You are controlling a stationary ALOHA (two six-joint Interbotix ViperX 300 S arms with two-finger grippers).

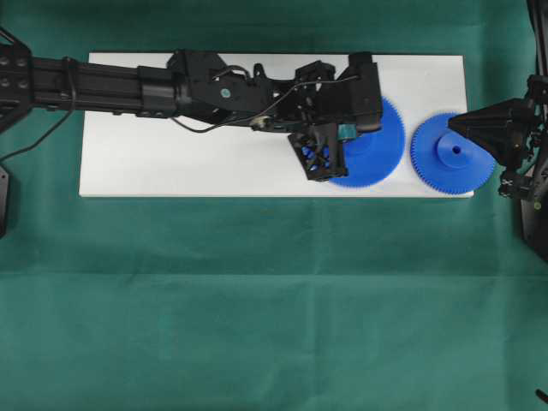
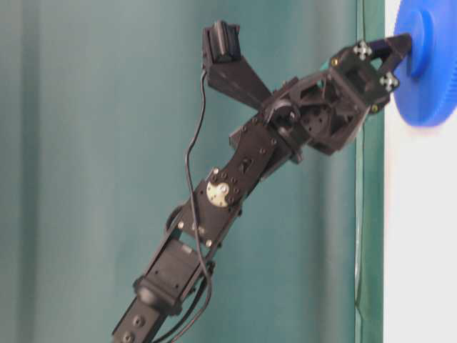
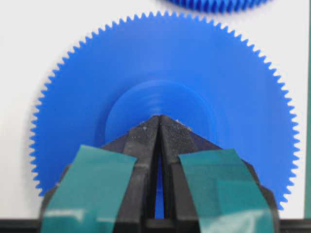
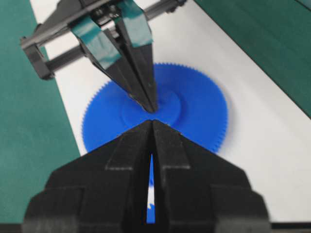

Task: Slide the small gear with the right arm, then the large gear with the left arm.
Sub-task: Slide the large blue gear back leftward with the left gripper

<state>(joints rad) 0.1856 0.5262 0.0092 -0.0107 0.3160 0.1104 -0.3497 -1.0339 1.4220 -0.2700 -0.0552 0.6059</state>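
Note:
The large gear [image 1: 381, 150], a wide blue toothed disc, lies on the white board [image 1: 171, 163]. My left gripper [image 1: 347, 133], with teal tape on its fingers, stands over it, shut. Its closed tip [image 3: 159, 117] rests on the raised hub [image 3: 160, 104], as the right wrist view also shows for the left gripper [image 4: 151, 108]. The small gear [image 1: 452, 154] lies just right of the large gear, near the board's right end. My all-black right gripper [image 1: 452, 127] is shut with its tip over the small gear's far part, beside the hub. From table level the left gripper meets the large gear.
Green cloth [image 1: 257, 300] surrounds the board on all sides. The left arm [image 1: 128, 86] stretches along the board's far edge. The two gears lie close together, teeth almost touching. A sliver of the small gear [image 3: 218, 4] shows beyond the large gear [image 3: 233, 87].

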